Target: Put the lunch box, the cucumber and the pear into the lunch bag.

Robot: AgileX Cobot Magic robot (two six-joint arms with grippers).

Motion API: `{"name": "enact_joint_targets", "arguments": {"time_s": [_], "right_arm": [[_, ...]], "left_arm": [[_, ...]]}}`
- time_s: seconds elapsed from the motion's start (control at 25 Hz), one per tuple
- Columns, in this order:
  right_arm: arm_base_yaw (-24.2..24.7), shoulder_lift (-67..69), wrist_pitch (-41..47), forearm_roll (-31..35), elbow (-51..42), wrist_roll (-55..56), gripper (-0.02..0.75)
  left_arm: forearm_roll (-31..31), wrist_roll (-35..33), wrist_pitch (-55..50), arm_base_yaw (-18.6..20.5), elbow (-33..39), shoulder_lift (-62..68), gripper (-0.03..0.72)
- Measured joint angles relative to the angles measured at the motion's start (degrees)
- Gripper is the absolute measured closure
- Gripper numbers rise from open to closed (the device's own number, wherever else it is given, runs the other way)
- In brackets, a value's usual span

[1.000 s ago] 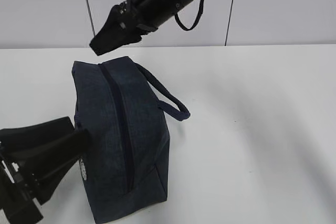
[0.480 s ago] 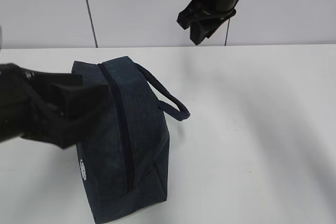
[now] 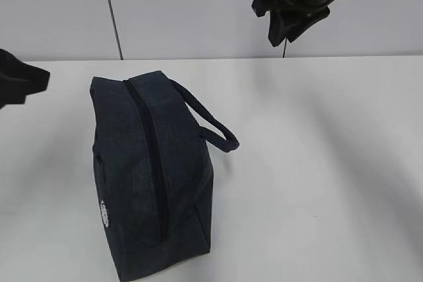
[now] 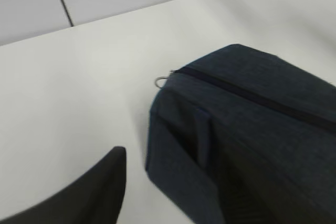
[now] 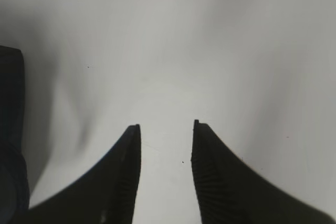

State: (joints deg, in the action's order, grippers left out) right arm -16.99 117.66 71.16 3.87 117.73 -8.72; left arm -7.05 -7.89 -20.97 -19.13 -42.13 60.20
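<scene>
The lunch bag lay on the white surface at about 7 o'clock in the exterior view, its near end just reaching the lower frame edge. Its zipper ran closed along the top, so the contents could not be seen. One strap handle drooped onto the surface toward 3 o'clock; a small white logo marked the left side. In the left wrist view a silver ring pull showed at the bag's end.

The left pincer was mostly cut off at 9 o'clock, clear of the bag; both dark fingers appeared in its wrist view, partly open. The right pincer hung at 1 o'clock above the surface, released, fingers apart and grasping nothing.
</scene>
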Motion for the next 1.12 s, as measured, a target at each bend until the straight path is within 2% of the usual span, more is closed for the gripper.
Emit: {"name": "enact_joint_targets", "arguments": {"time_s": [0.16, 0.28, 0.52, 0.72, 0.96, 1.0, 1.12], "right_arm": [[0.3, -0.1, 0.0, 1.0, 0.0, -0.2, 0.467], [0.3, -0.2, 0.0, -0.5, 0.0, 1.2, 0.468], [0.3, -3.7, -0.6, -5.0, 0.0, 4.4, 0.470], [0.9, -9.8, -3.8, -10.7, -2.1, 7.0, 0.472], [3.5, -17.7, -9.0, -11.2, -15.0, 7.6, 0.472], [4.3, -21.3, -10.9, -11.4, -21.2, 7.8, 0.472], [4.7, -28.1, -14.7, -11.6, -31.2, 8.7, 0.472]], "left_arm": [[4.9, 0.2, -9.6, 5.9, -5.6, 0.0, 0.346], [9.2, 3.9, -13.3, 8.7, -7.3, 0.0, 0.346], [16.9, 13.5, -16.6, 9.8, -7.3, -0.1, 0.346], [20.5, 17.8, -16.5, 9.8, -7.3, -1.2, 0.346], [26.7, 25.6, -16.7, 9.8, -7.4, -3.2, 0.346], [27.0, 26.2, -16.8, 9.8, -7.4, -3.6, 0.346], [27.3, 27.1, -16.9, 9.8, -7.6, -4.9, 0.346]]}}
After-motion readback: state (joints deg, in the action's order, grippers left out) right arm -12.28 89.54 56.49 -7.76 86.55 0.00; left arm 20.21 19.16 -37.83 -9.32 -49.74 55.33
